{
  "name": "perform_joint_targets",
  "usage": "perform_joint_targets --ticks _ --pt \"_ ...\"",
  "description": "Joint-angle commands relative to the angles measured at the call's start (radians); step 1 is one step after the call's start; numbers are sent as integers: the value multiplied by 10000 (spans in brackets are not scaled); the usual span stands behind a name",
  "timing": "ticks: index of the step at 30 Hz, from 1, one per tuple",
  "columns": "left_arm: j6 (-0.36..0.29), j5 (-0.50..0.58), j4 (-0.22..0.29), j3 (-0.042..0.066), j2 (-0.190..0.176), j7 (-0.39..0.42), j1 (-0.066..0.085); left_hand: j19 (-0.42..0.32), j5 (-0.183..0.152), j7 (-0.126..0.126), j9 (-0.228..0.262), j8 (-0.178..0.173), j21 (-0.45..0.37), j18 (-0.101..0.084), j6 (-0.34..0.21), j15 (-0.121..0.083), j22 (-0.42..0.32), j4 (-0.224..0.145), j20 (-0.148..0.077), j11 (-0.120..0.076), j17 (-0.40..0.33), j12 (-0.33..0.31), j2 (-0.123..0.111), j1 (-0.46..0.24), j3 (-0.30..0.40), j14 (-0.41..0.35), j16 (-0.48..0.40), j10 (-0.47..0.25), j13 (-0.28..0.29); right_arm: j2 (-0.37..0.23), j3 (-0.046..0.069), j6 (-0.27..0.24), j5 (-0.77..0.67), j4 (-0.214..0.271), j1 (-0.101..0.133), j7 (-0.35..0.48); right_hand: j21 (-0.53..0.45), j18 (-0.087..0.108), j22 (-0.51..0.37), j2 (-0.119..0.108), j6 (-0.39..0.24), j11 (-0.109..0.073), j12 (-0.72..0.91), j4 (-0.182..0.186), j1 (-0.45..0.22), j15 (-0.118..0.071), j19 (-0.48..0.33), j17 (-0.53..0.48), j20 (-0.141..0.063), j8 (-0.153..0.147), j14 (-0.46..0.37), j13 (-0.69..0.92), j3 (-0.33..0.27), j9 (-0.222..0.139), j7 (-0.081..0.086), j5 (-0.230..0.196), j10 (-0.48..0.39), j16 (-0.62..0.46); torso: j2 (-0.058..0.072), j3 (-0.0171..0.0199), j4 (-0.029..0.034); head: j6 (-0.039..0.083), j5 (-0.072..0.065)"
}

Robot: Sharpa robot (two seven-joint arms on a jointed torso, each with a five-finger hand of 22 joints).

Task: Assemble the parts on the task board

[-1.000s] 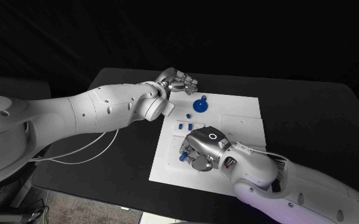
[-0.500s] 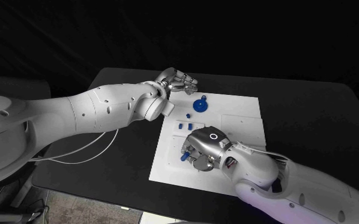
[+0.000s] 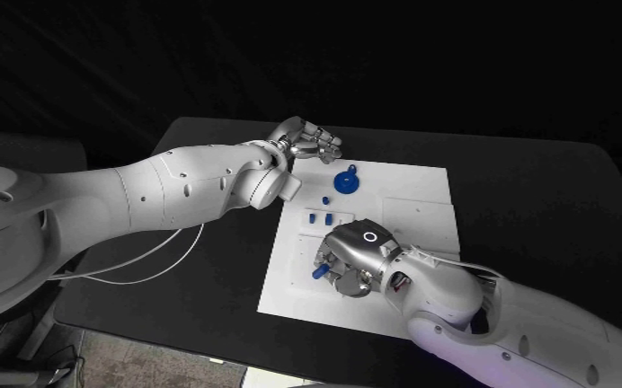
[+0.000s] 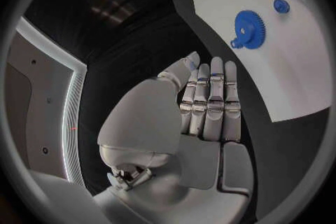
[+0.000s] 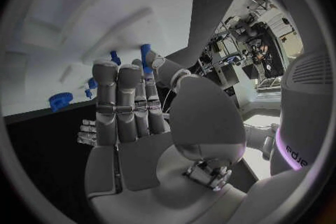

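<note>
The task board [image 3: 415, 217], a white rectangular plate, is laid flat on the black table, long side running away from the robot. A blue gear [image 3: 346, 181] with a little knob at its rim is seen lying flat near the board's far left corner. Two small blue pegs [image 3: 322, 218] are stood side by side close to the left edge, about midway along. Another blue peg [image 3: 319, 270] is found nearer the near left corner, pinched in the right hand [image 3: 357, 258].
</note>
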Motion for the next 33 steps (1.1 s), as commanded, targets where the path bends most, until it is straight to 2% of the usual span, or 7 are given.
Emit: perform_joint_targets --ticks 1,9,15,19,30,33 --pt "126 52 20 6 25 90 6 50 27 16 -6 -27 -39 30 -63 4 -8 28 28 7 -6 56 87 -15 -34 11 -40 18 -4 38 -11 366 -156 -54 -15 -87 -71 196 201 104 70 20 31 -12 -26 -60 445 6 -78 34 -3 6 0 22 5 20 -1 -46 -3 -13 -5 2 -26" --pt "135 52 19 6 54 83 6 49 19 15 -6 -27 -42 35 -63 13 -52 37 34 12 -8 55 86 -27 -38 -9 -43 1 -5 225 -14 637 -156 -190 -13 -133 -310 208 143 25 -55 58 31 -2 -116 0 417 -27 -18 31 -28 6 -83 7 46 46 -183 -89 -6 -18 6 -17 -59" --pt "147 52 19 6 59 78 6 49 19 15 -6 -27 -42 35 -63 13 -52 37 34 12 -8 55 86 -27 -38 -9 -43 1 -5 341 -27 726 -144 -265 -13 -123 -520 242 66 -41 -229 82 24 141 -408 46 421 -111 47 24 -24 -3 -622 -15 20 98 -395 -89 -3 -19 8 -25 -71" --pt "152 52 16 6 59 76 6 49 19 15 -6 -27 -42 35 -63 13 -52 37 34 12 -8 55 86 -27 -38 -9 -43 1 -5 389 -46 700 -11 -304 -12 -57 -604 265 4 -162 -538 196 16 304 -664 124 440 -177 112 19 -6 -15 -1017 -28 54 144 -675 -74 -3 -14 3 -27 -73" --pt "163 53 16 6 48 70 6 49 19 15 -6 -27 -42 35 -63 13 -52 37 34 12 -8 55 86 -27 -38 -9 -43 1 -5 394 -87 499 281 -332 -11 45 -617 412 -104 -447 -1119 422 16 583 -736 290 459 -330 285 19 -17 -25 -1677 -40 204 213 -1302 22 -6 -2 -6 -34 -96" --pt "164 53 16 5 45 69 6 49 19 15 -6 -27 -42 35 -63 13 -52 37 34 12 -8 55 86 -27 -38 -9 -43 1 -5 374 -92 353 316 -336 -11 32 -622 435 -139 -479 -1255 485 14 621 -681 350 466 -361 341 15 -3 -27 -1810 -43 244 189 -1494 63 -1 -1 -5 -5 -103"
